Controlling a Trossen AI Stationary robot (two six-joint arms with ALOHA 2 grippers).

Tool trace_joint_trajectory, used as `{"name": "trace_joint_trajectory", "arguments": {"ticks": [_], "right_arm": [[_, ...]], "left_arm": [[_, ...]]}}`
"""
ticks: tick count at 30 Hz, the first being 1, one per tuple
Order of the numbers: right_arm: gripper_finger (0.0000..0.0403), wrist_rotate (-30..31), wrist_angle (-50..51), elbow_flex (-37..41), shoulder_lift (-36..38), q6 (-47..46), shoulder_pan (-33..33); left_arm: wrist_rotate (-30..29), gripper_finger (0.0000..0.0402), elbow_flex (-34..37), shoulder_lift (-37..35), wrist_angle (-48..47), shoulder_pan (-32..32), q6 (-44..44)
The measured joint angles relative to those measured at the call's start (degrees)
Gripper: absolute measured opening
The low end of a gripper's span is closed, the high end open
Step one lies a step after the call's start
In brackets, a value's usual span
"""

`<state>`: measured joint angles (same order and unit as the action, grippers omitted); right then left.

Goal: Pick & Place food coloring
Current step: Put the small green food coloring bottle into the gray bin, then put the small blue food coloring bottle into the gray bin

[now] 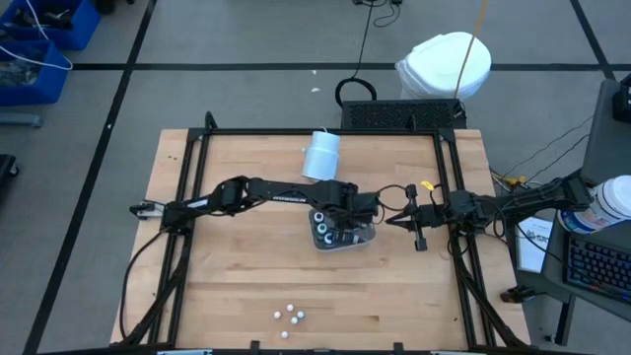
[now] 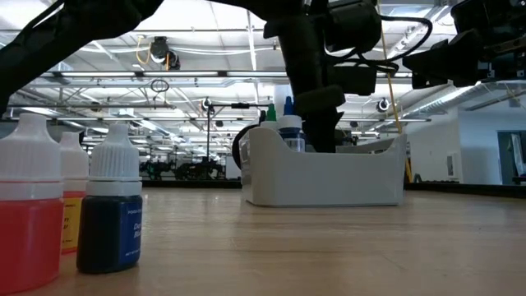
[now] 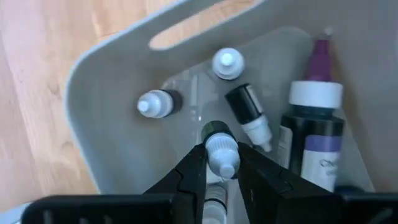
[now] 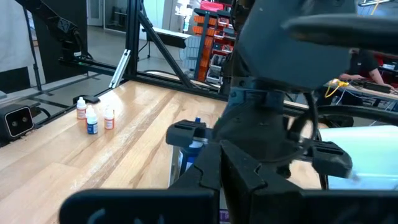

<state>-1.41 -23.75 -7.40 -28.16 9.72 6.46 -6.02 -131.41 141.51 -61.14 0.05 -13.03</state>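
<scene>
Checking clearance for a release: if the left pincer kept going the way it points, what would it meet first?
Probably the tray floor: the left pincer points down into it, a small bottle between its fingers.

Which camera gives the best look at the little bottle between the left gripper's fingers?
The left wrist view: the bottle sits between the left gripper fingers, above the tray. The high view hides it under the arm; the low and right wrist views don't show it.

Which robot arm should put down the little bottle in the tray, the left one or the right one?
The left. Its hand is already over the tray, fingers either side of a white-capped bottle, so it probably only needs to let go. The right hand waits shut beside the tray, holding nothing.
</scene>
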Motion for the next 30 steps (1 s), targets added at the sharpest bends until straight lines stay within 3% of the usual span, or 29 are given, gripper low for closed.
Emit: {"name": "trace_joint_trajectory", "arguments": {"ticks": [11, 24, 30], "right_arm": [[0.0000, 0.0, 0.0, 0.0, 0.0, 0.0, 0.0], [0.0000, 0.0, 0.1, 0.0, 0.0, 0.0, 0.0], [0.0000, 0.0, 0.9, 0.0, 0.0, 0.2, 0.0]], "left_arm": [[0.4, 0.0082, 1.5, -0.1, 1.6, -0.2, -0.4], [-1.1, 0.0180, -1.3, -0.4, 0.7, -0.4, -0.8], [-3.7, 0.0197, -2.4, -12.4, -2.6, -3.8, -2.4]]}}
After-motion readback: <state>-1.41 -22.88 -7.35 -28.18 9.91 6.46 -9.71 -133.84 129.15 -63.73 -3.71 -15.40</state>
